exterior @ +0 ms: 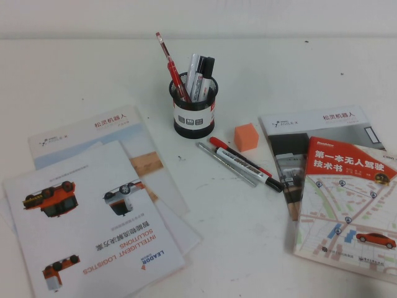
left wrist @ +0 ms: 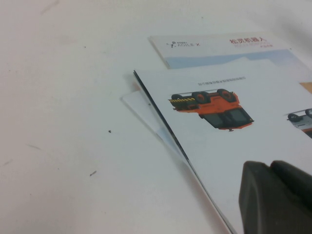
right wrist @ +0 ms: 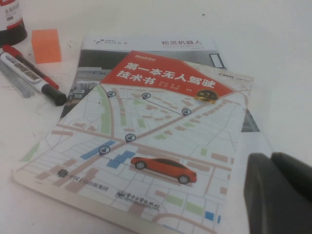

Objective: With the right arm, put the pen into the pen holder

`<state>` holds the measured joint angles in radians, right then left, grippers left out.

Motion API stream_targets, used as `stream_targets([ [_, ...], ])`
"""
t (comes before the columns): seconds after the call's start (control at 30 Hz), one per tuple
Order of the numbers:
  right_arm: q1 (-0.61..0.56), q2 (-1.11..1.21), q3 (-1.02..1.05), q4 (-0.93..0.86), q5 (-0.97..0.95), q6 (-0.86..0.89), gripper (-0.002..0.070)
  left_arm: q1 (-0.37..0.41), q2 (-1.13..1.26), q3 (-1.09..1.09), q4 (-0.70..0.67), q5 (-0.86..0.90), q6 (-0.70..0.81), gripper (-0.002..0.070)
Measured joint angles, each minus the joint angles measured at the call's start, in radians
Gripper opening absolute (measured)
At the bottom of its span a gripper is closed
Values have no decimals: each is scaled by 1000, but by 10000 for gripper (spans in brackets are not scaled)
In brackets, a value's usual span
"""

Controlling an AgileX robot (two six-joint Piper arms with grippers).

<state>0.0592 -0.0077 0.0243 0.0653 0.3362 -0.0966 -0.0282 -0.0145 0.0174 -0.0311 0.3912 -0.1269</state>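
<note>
Brochures (exterior: 93, 211) printed with orange vehicles fan out at the lower left of the high view, nearest the camera, and a map-covered book (exterior: 347, 205) with a red car lies on another booklet at the lower right. Upper centre stands the pen holder (exterior: 194, 105), a black wire-mesh cup with a white label band. From it the pen (exterior: 169, 59), a long, thin dark-red stick, leans up toward the upper left, rising well above the other markers in the cup. Just to the lower right of the cup lie an orange cube (exterior: 246, 136), a white marker with a black cap (exterior: 245, 164) and a slim silver-grey pen (exterior: 226, 164), side by side on the white worktop (exterior: 74, 81).

Neither arm shows in the high view. Only the wrist views show them: the left tool (left wrist: 278, 197) appears as a dark mass in the lower right corner, over the edge of the brochures, and it is closed. The right tool (right wrist: 280, 192) hangs over the map book's corner, closed and empty; that view also catches the cube and marker at its upper left.
</note>
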Motion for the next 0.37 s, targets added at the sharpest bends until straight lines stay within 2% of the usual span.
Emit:
stream_targets([
  [0.37, 0, 0, 0, 4, 2, 0, -19, 0, 0, 0, 0, 0, 0, -3],
])
